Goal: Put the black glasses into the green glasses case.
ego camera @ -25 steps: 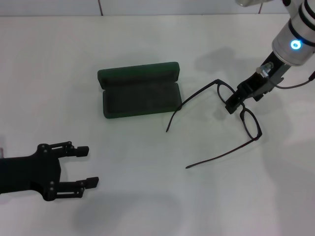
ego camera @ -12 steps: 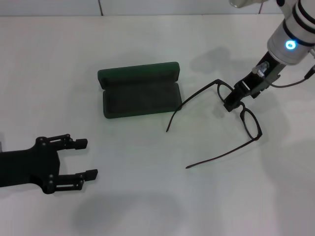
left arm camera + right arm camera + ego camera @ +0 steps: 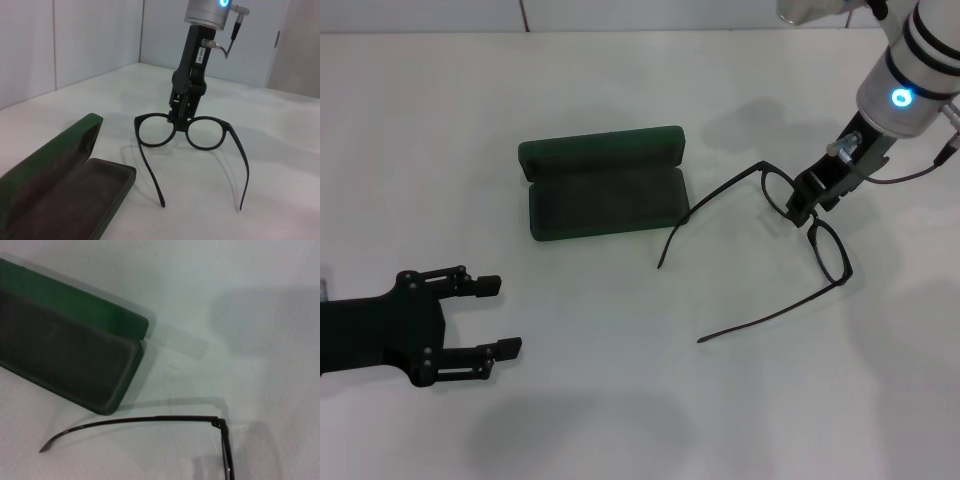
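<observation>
The black glasses rest on the white table with both temple arms unfolded, right of the green glasses case. The case lies open, its dark lining facing up and its lid toward the back. My right gripper comes down from the back right onto the bridge between the two lenses and is closing on it; the left wrist view shows its fingers at the bridge of the glasses. One temple ends just beside the case. My left gripper hovers open at the front left, away from both.
White table all around, with a wall seam along the back edge. In the left wrist view the case lies in the foreground. A cable hangs off the right wrist.
The right arm has lowered slightly over the bridge. The glasses and case have not moved. The left gripper has wavered a little at the front left.
</observation>
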You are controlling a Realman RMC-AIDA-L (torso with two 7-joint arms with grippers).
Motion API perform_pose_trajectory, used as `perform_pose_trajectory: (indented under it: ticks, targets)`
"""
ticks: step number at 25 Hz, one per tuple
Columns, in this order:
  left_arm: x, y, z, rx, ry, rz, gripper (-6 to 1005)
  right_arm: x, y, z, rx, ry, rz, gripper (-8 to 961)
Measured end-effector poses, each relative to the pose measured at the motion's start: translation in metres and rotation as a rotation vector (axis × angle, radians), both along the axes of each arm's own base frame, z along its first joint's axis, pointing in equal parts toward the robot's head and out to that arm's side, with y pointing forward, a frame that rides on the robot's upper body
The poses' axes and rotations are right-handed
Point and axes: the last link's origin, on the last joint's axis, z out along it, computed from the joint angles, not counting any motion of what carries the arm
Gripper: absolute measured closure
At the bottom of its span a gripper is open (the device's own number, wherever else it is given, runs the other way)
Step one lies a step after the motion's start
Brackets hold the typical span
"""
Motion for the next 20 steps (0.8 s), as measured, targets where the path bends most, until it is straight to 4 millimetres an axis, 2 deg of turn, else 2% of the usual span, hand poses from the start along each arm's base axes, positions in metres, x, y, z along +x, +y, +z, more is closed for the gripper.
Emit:
perform_pose_trajectory:
  ticks: [6, 12, 17, 20]
  targets:
    - [-0.0001, 0.0005, -0.0001, -0.001, 0.004, -0.001, 213, 0.001, -0.0006, -0.0006, 0.0, 0.009, -0.006, 620]
    - [-0.0001, 0.0015, -0.0004, 0.001, 0.007, -0.003, 213, 0.0011, -0.0007, -0.0007, 0.0, 0.012, -0.007, 835]
    - [-0.0001, 0.0019, -0.0005, 0.001, 0.008, -0.003, 212, 0.0013, -0.001, 0.0009, -0.004, 0.008, -0.006, 919]
    - [-0.0002, 0.0018, -0.0007, 0.001, 0.008, -0.002, 212, 0.0016, -0.0003, 0.0033, -0.003, 0.007, -0.001, 918]
